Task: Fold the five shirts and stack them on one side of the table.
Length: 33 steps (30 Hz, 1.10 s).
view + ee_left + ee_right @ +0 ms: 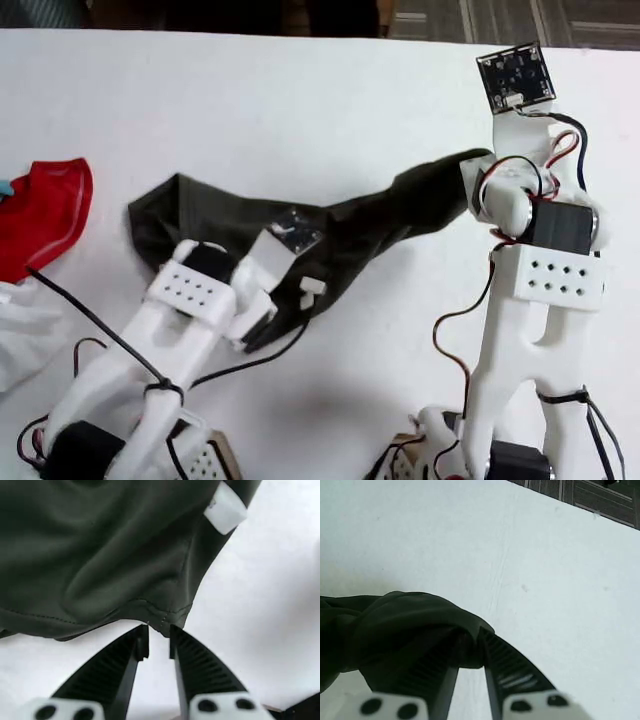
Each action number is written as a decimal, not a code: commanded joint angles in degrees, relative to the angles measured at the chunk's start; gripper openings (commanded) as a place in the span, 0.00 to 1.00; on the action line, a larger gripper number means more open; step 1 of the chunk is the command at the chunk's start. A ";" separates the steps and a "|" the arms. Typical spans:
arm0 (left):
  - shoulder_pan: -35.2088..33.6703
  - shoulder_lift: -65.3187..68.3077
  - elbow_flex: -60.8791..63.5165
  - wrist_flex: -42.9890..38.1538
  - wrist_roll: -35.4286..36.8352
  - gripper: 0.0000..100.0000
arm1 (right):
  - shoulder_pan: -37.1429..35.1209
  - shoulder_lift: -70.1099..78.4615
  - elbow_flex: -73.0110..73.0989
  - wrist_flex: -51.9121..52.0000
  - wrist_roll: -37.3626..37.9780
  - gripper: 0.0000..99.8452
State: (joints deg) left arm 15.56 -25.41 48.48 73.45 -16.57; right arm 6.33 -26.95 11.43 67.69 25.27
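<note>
Shirt (pixel 222 222) dark: R claw (pixel 473 641) pinching one end; L claw (pixel 158 641) narrowly spread, hem (pixel 150 611) at tips.

left gripper (pixel 159 632): low, fingers narrowly apart | right gripper (pixel 471 642): arm stretched forward, fingers clamping shirt (pixel 395 620)

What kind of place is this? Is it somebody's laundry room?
Probably a robot lab or workshop, not a laundry room. Two robot arms with bare wires stand at a white table, a dark shirt stretches between them, and a red shirt lies at the edge.
</note>
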 commanded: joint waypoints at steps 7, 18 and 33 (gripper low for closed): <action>-0.26 9.67 -2.59 -5.19 0.35 0.15 | -0.22 -2.24 -0.35 -0.04 -0.09 0.02; -0.26 11.69 -3.12 -7.21 0.35 0.10 | -0.13 -2.24 -0.35 0.04 -0.09 0.02; -0.79 11.52 -13.49 4.84 0.18 0.04 | -0.22 -2.24 -0.35 -0.04 -0.09 0.02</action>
State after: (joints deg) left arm 15.47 -13.10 41.63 72.31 -16.57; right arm 6.33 -26.95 11.43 67.69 25.27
